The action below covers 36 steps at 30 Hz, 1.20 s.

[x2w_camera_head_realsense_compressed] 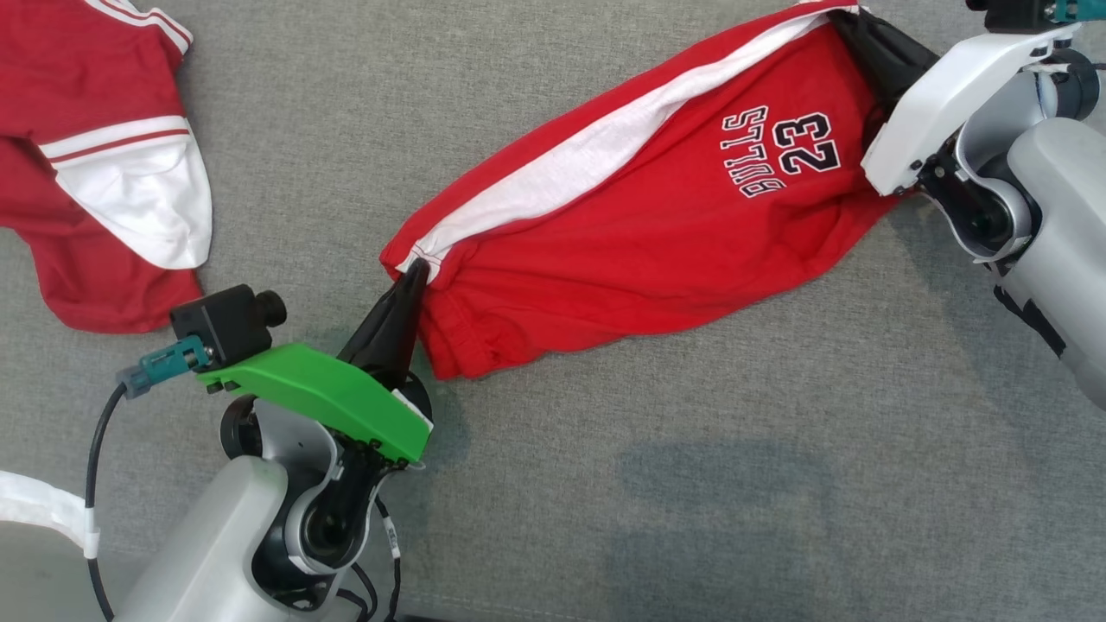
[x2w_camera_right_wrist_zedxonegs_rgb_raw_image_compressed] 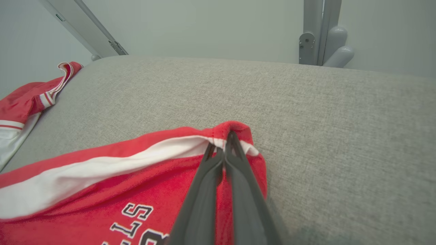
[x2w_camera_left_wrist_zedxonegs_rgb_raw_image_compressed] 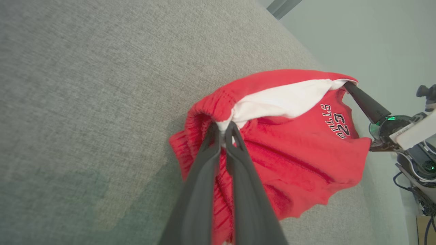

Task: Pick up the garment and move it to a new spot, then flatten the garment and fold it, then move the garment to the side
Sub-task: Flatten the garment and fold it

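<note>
The garment [x2w_camera_head_realsense_compressed: 639, 216] is a pair of red shorts with a white side stripe and a "BULLS 23" print, stretched between both grippers just over the grey padded surface. My left gripper [x2w_camera_head_realsense_compressed: 416, 269] is shut on its waistband end at the lower left; in the left wrist view the left gripper [x2w_camera_left_wrist_zedxonegs_rgb_raw_image_compressed: 223, 131] pinches the white stripe beside the red elastic of the garment [x2w_camera_left_wrist_zedxonegs_rgb_raw_image_compressed: 293, 160]. My right gripper [x2w_camera_head_realsense_compressed: 851, 26] is shut on the leg hem at the upper right; in the right wrist view the right gripper [x2w_camera_right_wrist_zedxonegs_rgb_raw_image_compressed: 229, 137] clamps the hem of the garment [x2w_camera_right_wrist_zedxonegs_rgb_raw_image_compressed: 102, 190].
A second red and white garment [x2w_camera_head_realsense_compressed: 95, 164] lies crumpled at the far left, also visible as the second garment [x2w_camera_right_wrist_zedxonegs_rgb_raw_image_compressed: 24, 105] in the right wrist view. The grey padded surface [x2w_camera_head_realsense_compressed: 691, 449] stretches wide below. A white rim [x2w_camera_head_realsense_compressed: 43, 510] sits at the lower left corner.
</note>
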Tool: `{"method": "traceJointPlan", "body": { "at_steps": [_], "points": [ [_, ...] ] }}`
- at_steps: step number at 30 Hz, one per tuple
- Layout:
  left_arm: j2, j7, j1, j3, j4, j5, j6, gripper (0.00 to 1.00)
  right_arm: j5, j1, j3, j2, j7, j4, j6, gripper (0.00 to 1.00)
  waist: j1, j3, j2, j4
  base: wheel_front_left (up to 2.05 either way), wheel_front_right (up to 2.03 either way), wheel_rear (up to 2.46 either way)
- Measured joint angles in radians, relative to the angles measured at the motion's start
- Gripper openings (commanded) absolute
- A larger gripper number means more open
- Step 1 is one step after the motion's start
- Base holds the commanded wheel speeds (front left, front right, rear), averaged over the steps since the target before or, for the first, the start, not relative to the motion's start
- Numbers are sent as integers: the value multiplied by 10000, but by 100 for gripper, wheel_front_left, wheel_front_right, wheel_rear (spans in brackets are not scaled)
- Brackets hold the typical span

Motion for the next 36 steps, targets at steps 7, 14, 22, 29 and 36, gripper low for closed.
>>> {"method": "traceJointPlan", "body": {
  "at_steps": [7, 14, 22, 29, 36],
  "points": [
    [-61, 12, -90, -48, 291, -10, -150, 0, 510, -151, 792, -130, 314, 119, 2, 0, 0, 15, 0, -149, 0, 0, 0],
    [173, 82, 1, -36, 364, -27, -234, 7, 794, -264, 1269, -391, 263, 192, 2, 100, 0, -250, 0, -294, 0, 0, 0],
    [529, -12, 572, -128, 303, 27, -324, 100, 1189, -97, 1745, -449, 100, 125, 2, 100, 0, -854, 0, -415, 0, 0, 0],
    [1264, -535, 1124, -650, -184, 1275, -230, 100, 1256, 223, 1994, -961, 94, 211, 0, 100, 1, -1483, 0, -474, 0, 0, 0],
    [1655, -1781, 1342, -1106, -280, 3453, 715, 100, 1168, 504, 2075, -761, 316, 895, 0, 100, 0, -1749, 0, -336, 0, 0, 0]
  ]
}}
